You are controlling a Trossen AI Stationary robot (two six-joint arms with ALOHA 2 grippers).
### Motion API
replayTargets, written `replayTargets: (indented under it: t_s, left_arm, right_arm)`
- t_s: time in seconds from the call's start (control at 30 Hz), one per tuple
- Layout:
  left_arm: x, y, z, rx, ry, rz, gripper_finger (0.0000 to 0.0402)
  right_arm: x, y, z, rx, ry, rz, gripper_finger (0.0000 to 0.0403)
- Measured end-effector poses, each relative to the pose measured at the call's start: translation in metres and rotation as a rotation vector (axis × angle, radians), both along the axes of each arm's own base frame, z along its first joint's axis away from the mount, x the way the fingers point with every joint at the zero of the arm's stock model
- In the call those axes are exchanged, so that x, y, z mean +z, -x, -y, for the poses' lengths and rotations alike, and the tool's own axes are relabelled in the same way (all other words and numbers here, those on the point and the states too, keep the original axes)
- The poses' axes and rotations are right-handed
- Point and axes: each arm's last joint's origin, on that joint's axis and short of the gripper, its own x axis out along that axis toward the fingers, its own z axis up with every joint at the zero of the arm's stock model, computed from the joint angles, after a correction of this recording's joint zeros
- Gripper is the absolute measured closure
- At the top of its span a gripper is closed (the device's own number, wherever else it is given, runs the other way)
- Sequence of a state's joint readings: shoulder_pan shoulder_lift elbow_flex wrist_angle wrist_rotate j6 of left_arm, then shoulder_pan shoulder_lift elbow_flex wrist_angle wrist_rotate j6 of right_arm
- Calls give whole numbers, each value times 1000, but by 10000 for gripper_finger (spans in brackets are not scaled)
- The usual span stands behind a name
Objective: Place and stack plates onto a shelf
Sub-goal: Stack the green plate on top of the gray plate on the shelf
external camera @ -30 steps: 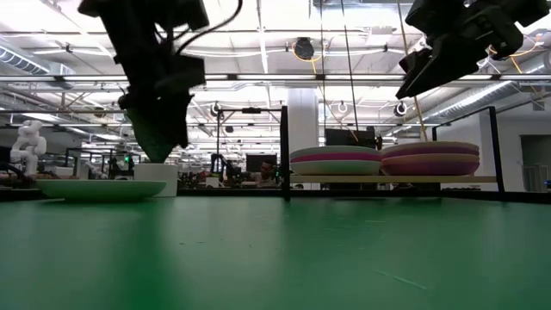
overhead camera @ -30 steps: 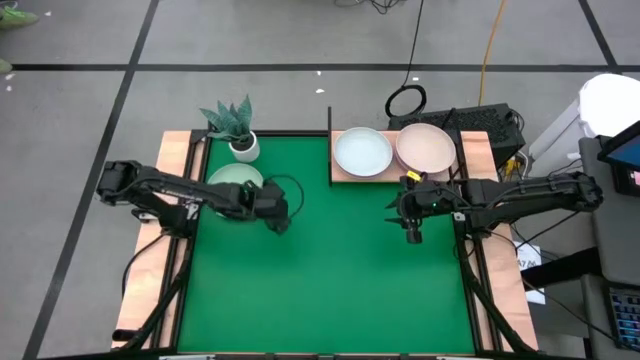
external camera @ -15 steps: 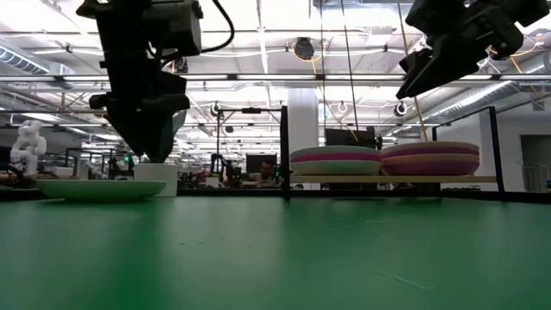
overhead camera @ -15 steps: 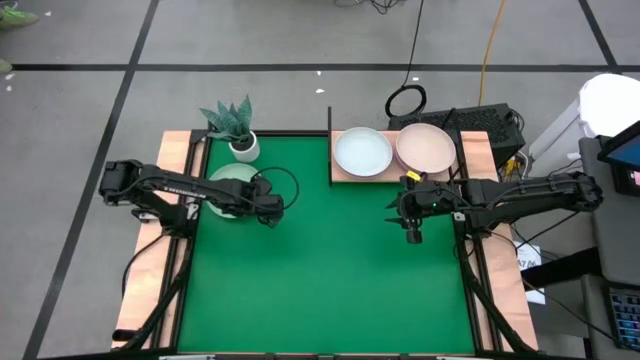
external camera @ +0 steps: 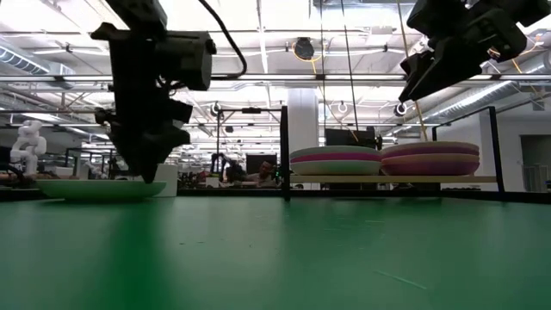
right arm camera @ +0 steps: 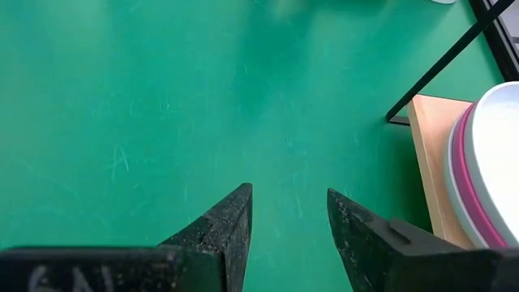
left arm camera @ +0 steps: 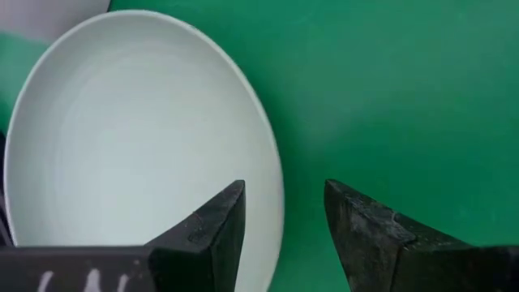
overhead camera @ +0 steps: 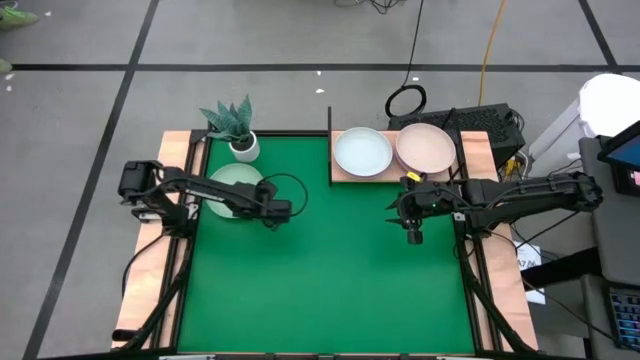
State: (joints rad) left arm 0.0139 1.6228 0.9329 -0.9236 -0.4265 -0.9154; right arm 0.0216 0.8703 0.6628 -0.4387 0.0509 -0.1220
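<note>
A pale mint plate (overhead camera: 230,186) lies flat on the green mat near the table's left edge; the low view shows it (external camera: 96,189) resting on its base. My left gripper (overhead camera: 273,213) is open and hangs just above the plate's right rim (left arm camera: 274,174), one finger over the plate and one over the mat. Whether it touches, I cannot tell. The wooden shelf (overhead camera: 470,160) at the far right carries two plate stacks, one topped pale mint (overhead camera: 362,152), one topped beige (overhead camera: 426,147). My right gripper (overhead camera: 412,235) is open, high above the mat in front of the shelf.
A small white plant pot (overhead camera: 243,147) stands just beyond the loose plate. A thin black post (external camera: 283,151) rises at the shelf's left end. The green mat (overhead camera: 330,270) spreads between and in front of both arms. Cables lie on the floor behind the table.
My left gripper has come down toward the loose plate's right rim and has turned at the wrist, its arm drawing in toward the plate. The plate has stayed where it was.
</note>
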Motion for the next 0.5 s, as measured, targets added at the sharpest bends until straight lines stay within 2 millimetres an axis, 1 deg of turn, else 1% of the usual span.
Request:
replayTargets:
  t_s: [0.17, 0.33, 0.4, 0.5]
  left_arm:
    - [-7, -3, -1, 8, -16, -11, 227]
    - [-16, -5, -7, 4, -17, -58, 227]
    - [-18, -5, -7, 2, -18, -67, 233]
    - [-18, -5, -7, -8, -17, -76, 257]
  right_arm:
    - [0, 0, 0, 2, 2, -1, 261]
    - [0, 0, 0, 1, 2, 0, 261]
    - [0, 0, 0, -1, -1, 0, 261]
    - [0, 0, 0, -1, -1, 0, 261]
